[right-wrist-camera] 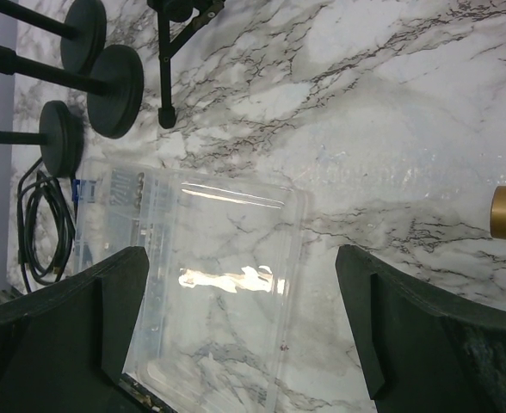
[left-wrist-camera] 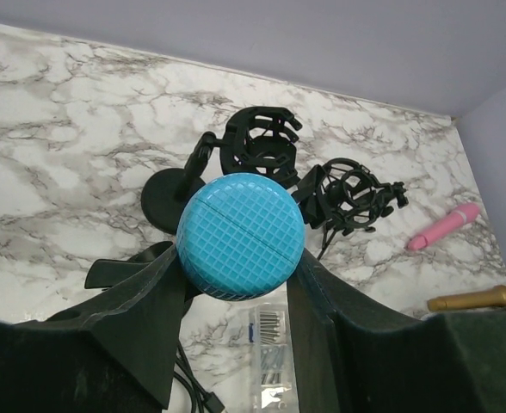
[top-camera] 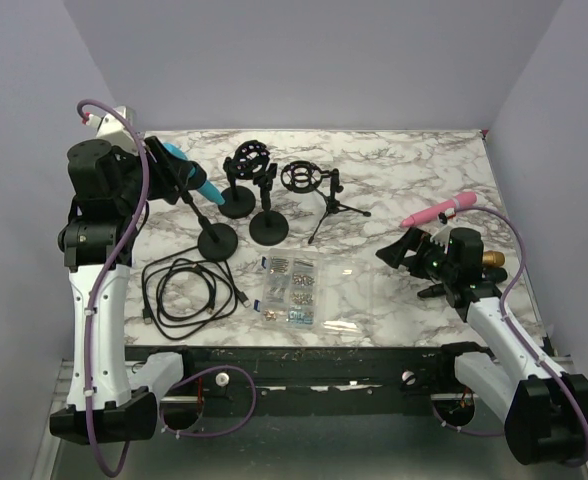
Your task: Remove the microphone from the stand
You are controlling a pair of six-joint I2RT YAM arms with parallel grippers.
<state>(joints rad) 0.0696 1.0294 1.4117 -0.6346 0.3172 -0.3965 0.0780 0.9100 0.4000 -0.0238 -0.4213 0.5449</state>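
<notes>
A blue microphone (top-camera: 196,178) sits tilted at the top of a black stand with a round base (top-camera: 217,242) at the left of the table. My left gripper (top-camera: 166,158) is shut on it. In the left wrist view the blue mesh head (left-wrist-camera: 240,234) fills the gap between my left gripper's (left-wrist-camera: 234,268) two fingers and touches both. My right gripper (top-camera: 406,250) is open and empty, low over the right side of the table. In the right wrist view my right gripper (right-wrist-camera: 243,292) hangs above a clear plastic lid (right-wrist-camera: 227,258).
Two empty shock-mount stands (top-camera: 246,165) (top-camera: 301,178) and a small tripod (top-camera: 332,205) stand behind the middle. A coiled black cable (top-camera: 186,290) and a clear screw box (top-camera: 292,290) lie in front. A pink microphone (top-camera: 439,210) and a gold one (top-camera: 492,260) lie at right.
</notes>
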